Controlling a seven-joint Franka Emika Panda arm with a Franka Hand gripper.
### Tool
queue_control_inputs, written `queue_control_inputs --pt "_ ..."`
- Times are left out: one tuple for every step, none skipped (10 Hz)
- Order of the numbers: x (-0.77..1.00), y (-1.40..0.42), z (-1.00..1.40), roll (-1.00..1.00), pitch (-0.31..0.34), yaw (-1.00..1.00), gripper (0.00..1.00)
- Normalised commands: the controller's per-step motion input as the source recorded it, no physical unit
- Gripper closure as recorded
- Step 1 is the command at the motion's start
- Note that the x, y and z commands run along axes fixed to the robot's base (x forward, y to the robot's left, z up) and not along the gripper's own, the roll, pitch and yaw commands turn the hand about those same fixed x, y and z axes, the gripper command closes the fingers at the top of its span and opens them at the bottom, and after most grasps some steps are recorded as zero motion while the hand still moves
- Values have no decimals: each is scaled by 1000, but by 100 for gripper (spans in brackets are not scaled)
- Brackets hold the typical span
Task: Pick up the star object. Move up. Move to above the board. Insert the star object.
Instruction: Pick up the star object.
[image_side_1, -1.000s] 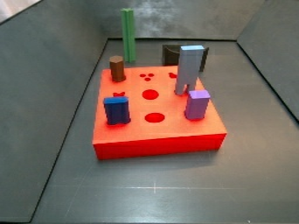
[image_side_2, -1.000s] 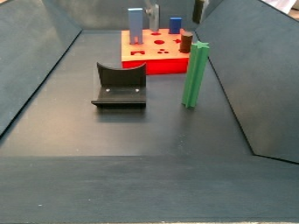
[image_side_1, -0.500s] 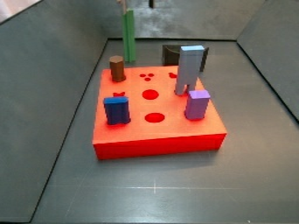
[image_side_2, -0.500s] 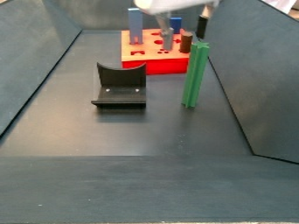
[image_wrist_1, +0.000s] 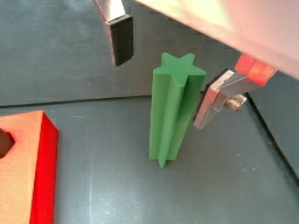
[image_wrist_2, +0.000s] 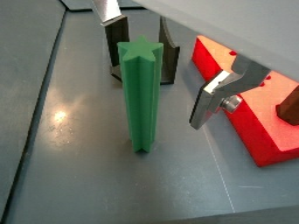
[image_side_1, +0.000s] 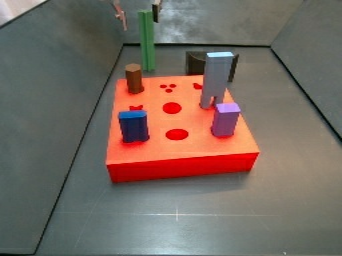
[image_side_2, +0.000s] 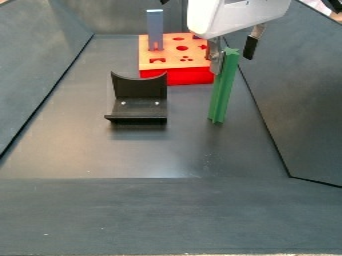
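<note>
Pick-up step: the gripper (image_wrist_1: 163, 61) hangs spread wide, straddling the top of the star object (image_wrist_1: 172, 109), which stands upright on the floor, roughly eleven o'clock of the board (image_side_2: 181, 60). Next: probably descend, then clamp.

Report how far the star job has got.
Done: the tool is lined up at the top of the star, open, one finger on each side in both wrist views. In hand: the grasp; the fingers look clear of the star, which stands on the floor beside the board. Left: close, lift, carry above the board, insert.
</note>
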Motion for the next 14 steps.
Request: queue_control_inputs --pt "3 0 -23 0 -6 0 0" --pt "9 0 -106 0 -44 -3 0" --pt "17 37 -51 0 0 0 0" --pt "74 0 -183 0 0 0 0" --pt "34 0 -331 10 0 0 0" --pt "31 57 -309 0 0 0 0" --pt "54 117 -289 0 0 0 0" --pt "20 0 -51 0 0 0 0" --pt "0 0 0 0 0 0 100" --pt "0 0 0 0 0 0 100" --pt "0 0 0 0 0 0 100" --pt "0 0 0 0 0 0 100" --pt "0 0 0 0 0 0 100" --pt "0 0 0 0 0 0 100"
